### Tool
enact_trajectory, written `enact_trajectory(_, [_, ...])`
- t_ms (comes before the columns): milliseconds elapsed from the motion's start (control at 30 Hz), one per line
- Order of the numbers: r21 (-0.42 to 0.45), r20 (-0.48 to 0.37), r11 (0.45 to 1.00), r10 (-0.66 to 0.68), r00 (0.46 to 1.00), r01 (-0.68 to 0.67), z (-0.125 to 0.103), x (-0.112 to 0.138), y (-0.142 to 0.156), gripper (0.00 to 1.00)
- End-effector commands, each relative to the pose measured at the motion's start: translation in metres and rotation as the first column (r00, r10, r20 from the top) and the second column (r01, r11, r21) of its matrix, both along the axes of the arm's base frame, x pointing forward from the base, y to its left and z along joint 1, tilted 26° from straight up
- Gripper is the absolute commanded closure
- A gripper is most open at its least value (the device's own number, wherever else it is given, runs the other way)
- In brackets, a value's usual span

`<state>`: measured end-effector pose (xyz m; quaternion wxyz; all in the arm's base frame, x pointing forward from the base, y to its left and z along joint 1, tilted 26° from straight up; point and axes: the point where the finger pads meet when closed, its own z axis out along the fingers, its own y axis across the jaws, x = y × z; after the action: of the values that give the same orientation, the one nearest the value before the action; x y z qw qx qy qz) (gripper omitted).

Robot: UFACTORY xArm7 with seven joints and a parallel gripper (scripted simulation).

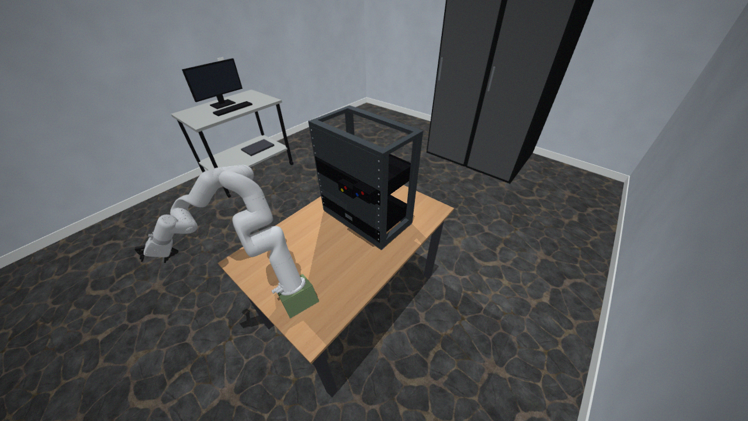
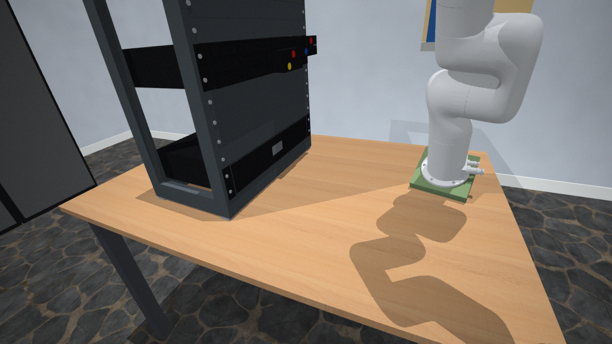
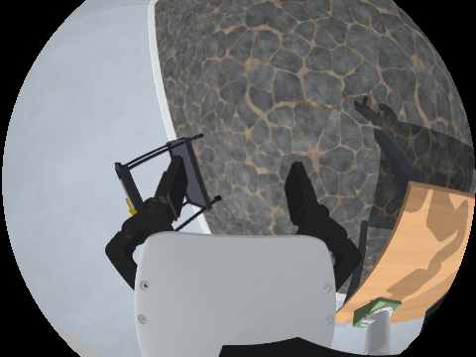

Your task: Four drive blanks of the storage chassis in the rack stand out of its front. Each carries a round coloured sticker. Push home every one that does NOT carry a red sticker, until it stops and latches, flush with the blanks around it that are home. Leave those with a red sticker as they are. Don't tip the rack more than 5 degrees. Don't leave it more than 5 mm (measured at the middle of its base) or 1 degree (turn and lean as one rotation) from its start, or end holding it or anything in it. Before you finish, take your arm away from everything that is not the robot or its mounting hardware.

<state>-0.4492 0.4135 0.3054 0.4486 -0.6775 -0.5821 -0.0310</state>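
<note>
The dark rack (image 1: 366,172) stands on the far end of the wooden table (image 1: 339,251). On its front, the storage chassis has four blanks (image 1: 353,189) standing out. In the exterior view their stickers show: a red sticker (image 2: 310,39), a second red sticker (image 2: 293,53), a blue sticker (image 2: 306,50) and a yellow sticker (image 2: 289,65). My gripper (image 1: 156,255) hangs off the table's left side, high over the floor and far from the rack. In the wrist view the gripper (image 3: 238,194) is open and empty, facing the stone floor.
The arm's green base (image 1: 298,299) sits at the table's near-left corner. A white desk with a monitor (image 1: 227,112) stands behind the arm by the wall. A tall dark cabinet (image 1: 502,78) stands behind the rack.
</note>
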Motion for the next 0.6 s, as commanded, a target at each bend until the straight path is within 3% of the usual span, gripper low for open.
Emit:
enact_trajectory(0, [0.000, -0.005, 0.997, 0.071, 0.997, -0.071, -0.001, -0.019, -0.026, 0.00])
enact_trajectory(467, [-0.020, -0.013, 0.929, 0.369, 0.929, -0.369, -0.019, -0.077, -0.152, 0.00])
enact_trajectory(533, [-0.020, -0.013, 0.929, 0.369, 0.929, -0.369, -0.019, -0.077, -0.152, 0.00])
enact_trajectory(567, [-0.023, -0.014, 0.917, 0.398, 0.917, -0.398, -0.021, -0.081, -0.165, 0.00])
